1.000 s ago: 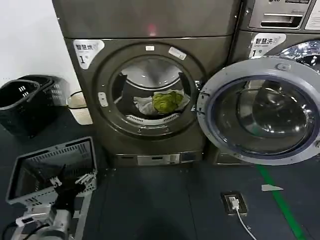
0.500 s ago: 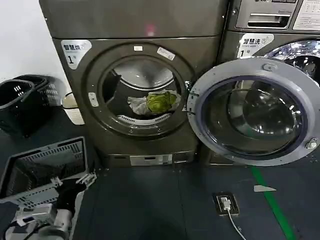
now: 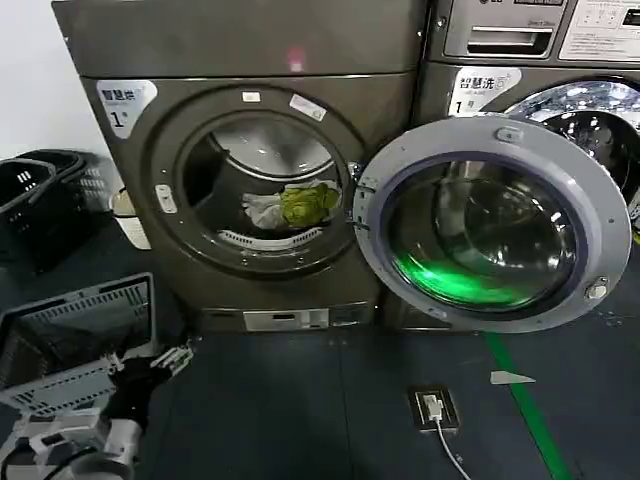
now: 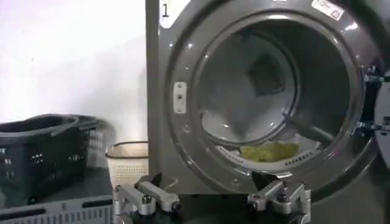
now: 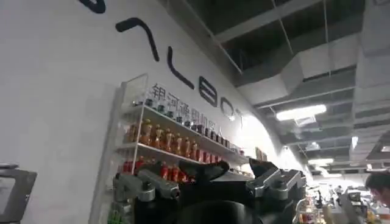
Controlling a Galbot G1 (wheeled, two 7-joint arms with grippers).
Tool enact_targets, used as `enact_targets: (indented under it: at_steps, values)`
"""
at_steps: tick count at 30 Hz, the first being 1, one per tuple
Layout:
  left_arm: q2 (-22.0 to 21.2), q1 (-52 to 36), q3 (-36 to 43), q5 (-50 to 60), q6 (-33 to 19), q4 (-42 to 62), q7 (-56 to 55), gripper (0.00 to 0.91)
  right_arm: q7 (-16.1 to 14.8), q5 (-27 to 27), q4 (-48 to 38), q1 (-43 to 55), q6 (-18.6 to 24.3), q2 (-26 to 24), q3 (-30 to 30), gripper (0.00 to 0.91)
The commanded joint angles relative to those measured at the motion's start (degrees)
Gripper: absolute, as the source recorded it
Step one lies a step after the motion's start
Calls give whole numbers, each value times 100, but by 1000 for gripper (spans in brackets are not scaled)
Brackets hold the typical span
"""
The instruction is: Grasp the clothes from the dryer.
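The dryer (image 3: 250, 170) stands with its grey glass door (image 3: 490, 222) swung open to the right. Inside the porthole lie the clothes (image 3: 295, 205), a small yellow-green and whitish bundle at the drum's front lip. My left gripper (image 3: 152, 366) hangs low at the front left, by a grey crate and well short of the machine. In the left wrist view this left gripper (image 4: 209, 185) is open and empty, facing the dryer (image 4: 183, 36), with the clothes (image 4: 268, 151) beyond it. My right gripper (image 5: 207, 173) is open, raised toward a wall with shelves of bottles.
A grey plastic crate (image 3: 80, 335) sits at the front left. Black laundry baskets (image 3: 30, 200) and a small beige bin (image 3: 125, 215) stand left of the dryer. A second machine (image 3: 540, 60) stands behind the open door. A floor socket with cable (image 3: 432, 408) and a green line (image 3: 520, 400) lie ahead.
The head view has swung right, so dryer, door and baskets sit further left in the picture. A green glow now shows in the door glass. The left gripper stays low by the crate.
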Motion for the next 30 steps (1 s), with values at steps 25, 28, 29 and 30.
enact_targets:
  at_steps: [25, 28, 29, 30]
  values:
    - [-36, -84, -26, 74, -35, -5, 68, 907, -327, 209, 24, 88, 485, 0, -124, 907]
    - [-34, -75, -34, 21, -38, -12, 73, 907, -347, 223, 55, 80, 481, 7, -128, 907]
    - [-29, -76, -33, 20, -38, -12, 75, 907, -347, 222, 54, 72, 482, 6, -116, 907]
    - [-20, -76, -34, 15, -38, -17, 76, 907, -346, 223, 52, 60, 486, 6, -102, 907]
